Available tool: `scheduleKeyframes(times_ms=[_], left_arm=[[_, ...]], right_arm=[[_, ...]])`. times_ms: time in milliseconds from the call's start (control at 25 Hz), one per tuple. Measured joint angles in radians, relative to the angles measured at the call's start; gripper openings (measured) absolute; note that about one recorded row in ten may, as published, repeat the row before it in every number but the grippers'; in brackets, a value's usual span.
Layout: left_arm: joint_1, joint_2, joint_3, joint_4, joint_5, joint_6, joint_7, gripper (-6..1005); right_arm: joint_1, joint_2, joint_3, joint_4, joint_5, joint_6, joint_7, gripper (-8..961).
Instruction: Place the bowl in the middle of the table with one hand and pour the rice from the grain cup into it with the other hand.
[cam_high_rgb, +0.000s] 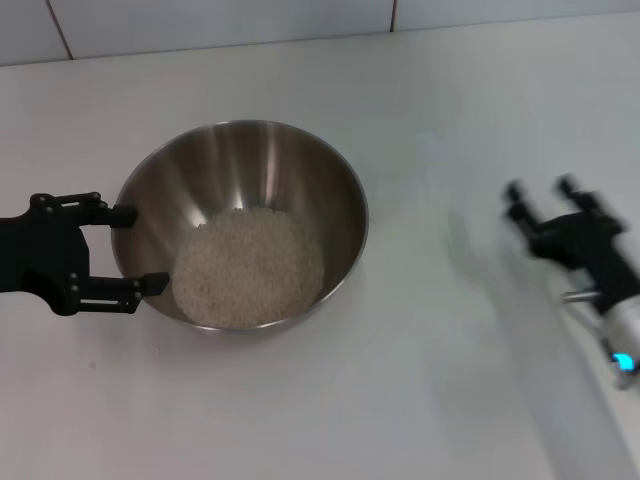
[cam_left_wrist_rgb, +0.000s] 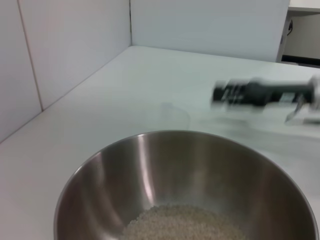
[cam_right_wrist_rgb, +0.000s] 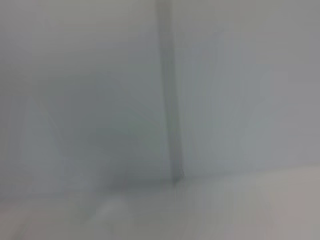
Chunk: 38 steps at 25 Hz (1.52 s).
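bowl (cam_high_rgb: 240, 225) near mid-table, slightly toward the robot's left, on the white table (cam_high_rgb: 420, 400). left gripper (cam_high_rgb: 125, 250) at the bowl's left side, black fingers (cam_high_rgb: 110, 213) spread wide, tips just over the rim, above the inner left edge; cannot tell whether truly touching or a hair apart, no firm clamp visible. wide steel basin, shiny brushed inside, upright, with rice (cam_high_rgb: 248, 267) heaped in a pale granular mound over the bottom and up the near wall. from the left wrist view, same bowl (cam_left_wrist_rgb: 185, 170) filling the lower part, rice (cam_left_wrist_rgb: 182, 222) at its bottom, bare table (cam_left_wrist_rgb: 125, 90) beyond it running to the white wall panels. right gripper (cam_high_rgb: 543, 197) well apart from the bowl, over the table on the right side, smeared by motion blur, two black fingers (cam_high_rgb: 517, 205) parted and holding nothing, silver-grey wrist behind with a small blue-green light (cam_high_rgb: 624, 362). also seen across the table in the left wrist view as a dark blurred bar, right gripper (cam_left_wrist_rgb: 220, 94) off the surface. grain cup (cam_left_wrist_rgb: 172, 116) not in view, only the right arm's faint shadow on the table between bowl and right gripper. right wrist view: only blurred pale wall panels (cam_right_wrist_rgb: 90, 90) with a dark vertical seam (cam_right_wrist_rgb: 169, 110).
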Motion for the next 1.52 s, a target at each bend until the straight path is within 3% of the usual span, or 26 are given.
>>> scheduleKeyframes(times_ms=[40, 80, 200, 240, 280, 360, 400, 440, 480, 520, 600, 640, 680, 720, 760, 800, 840, 880, 1000, 1040, 1080, 1120, 1240, 1520], left_arm=[[0.003, 0.000, -0.002, 0.000, 0.000, -0.001, 0.002, 852], [0.003, 0.000, -0.002, 0.000, 0.000, -0.001, 0.002, 852], [0.004, 0.000, -0.005, 0.001, 0.000, -0.002, 0.005, 852], [0.004, 0.000, -0.005, 0.001, 0.000, -0.002, 0.007, 852], [0.004, 0.000, -0.006, 0.000, 0.000, -0.002, 0.008, 852], [0.003, 0.000, -0.006, -0.002, 0.000, -0.004, 0.009, 852], [0.003, 0.000, -0.005, -0.004, 0.000, -0.008, 0.009, 852], [0.002, 0.000, -0.003, -0.007, 0.000, -0.011, 0.009, 852], [0.002, 0.000, -0.003, -0.007, 0.000, -0.011, 0.009, 852], [0.002, 0.000, -0.003, -0.010, 0.000, -0.013, 0.009, 852], [-0.002, 0.000, -0.004, -0.016, 0.000, -0.013, 0.010, 852], [-0.005, 0.000, -0.005, -0.017, 0.000, -0.013, 0.010, 852], [-0.005, 0.000, -0.005, -0.017, 0.000, -0.013, 0.010, 852], [-0.006, 0.000, -0.006, -0.017, 0.000, -0.013, 0.010, 852], [-0.007, 0.000, -0.006, -0.017, 0.000, -0.013, 0.010, 852], [-0.007, 0.000, -0.006, -0.017, -0.001, -0.013, 0.010, 852], [-0.007, 0.000, -0.006, -0.017, -0.002, -0.013, 0.010, 852], [-0.006, 0.000, -0.007, -0.017, -0.002, -0.013, 0.010, 852], [-0.001, -0.001, -0.009, -0.009, 0.002, -0.013, 0.006, 852], [-0.001, 0.000, -0.009, -0.007, 0.002, -0.011, 0.003, 852], [-0.001, 0.000, -0.009, -0.007, 0.002, -0.011, 0.003, 852], [-0.001, 0.000, -0.010, -0.006, 0.002, -0.009, 0.002, 852], [-0.005, 0.000, -0.015, -0.004, 0.005, -0.004, 0.000, 852], [-0.011, 0.001, -0.012, -0.002, 0.008, -0.004, -0.001, 852]], right_arm=[[-0.046, -0.002, 0.036, -0.045, 0.000, -0.191, 0.052, 603], [-0.046, -0.002, 0.036, -0.045, 0.000, -0.191, 0.052, 635], [-0.038, -0.026, 0.052, -0.154, -0.002, -0.470, 0.230, 729], [0.016, -0.054, 0.038, -0.244, -0.013, -0.582, 0.389, 761], [0.016, -0.054, 0.038, -0.244, -0.013, -0.582, 0.389, 773], [0.102, -0.087, -0.003, -0.362, -0.046, -0.660, 0.564, 798], [0.155, -0.100, -0.047, -0.435, -0.075, -0.690, 0.631, 811], [0.255, -0.118, -0.161, -0.570, -0.137, -0.738, 0.719, 823], [0.309, -0.120, -0.246, -0.647, -0.165, -0.750, 0.761, 823], [0.309, -0.120, -0.246, -0.647, -0.165, -0.750, 0.761, 822], [0.394, -0.101, -0.429, -0.790, -0.195, -0.753, 0.856, 822], [0.448, -0.048, -0.621, -0.974, -0.202, -0.740, 0.948, 822], [0.456, -0.024, -0.709, -1.060, -0.197, -0.734, 0.977, 821], [0.456, -0.024, -0.709, -1.060, -0.197, -0.734, 0.977, 821], [0.461, 0.000, -0.802, -1.142, -0.187, -0.727, 1.010, 821], [0.460, 0.009, -0.893, -1.203, -0.159, -0.718, 1.051, 821], [0.456, 0.007, -1.040, -1.259, -0.101, -0.701, 1.137, 820], [0.456, 0.007, -1.040, -1.259, -0.101, -0.701, 1.137, 820], [0.436, 0.011, -1.215, -1.342, -0.071, -0.636, 1.251, 819], [0.419, 0.013, -1.317, -1.377, -0.056, -0.588, 1.304, 819], [0.419, 0.013, -1.317, -1.377, -0.056, -0.588, 1.304, 819], [0.404, 0.012, -1.383, -1.398, -0.034, -0.556, 1.337, 819], [0.379, 0.012, -1.451, -1.432, -0.012, -0.521, 1.359, 818], [0.369, 0.012, -1.469, -1.441, -0.005, -0.507, 1.371, 818]])
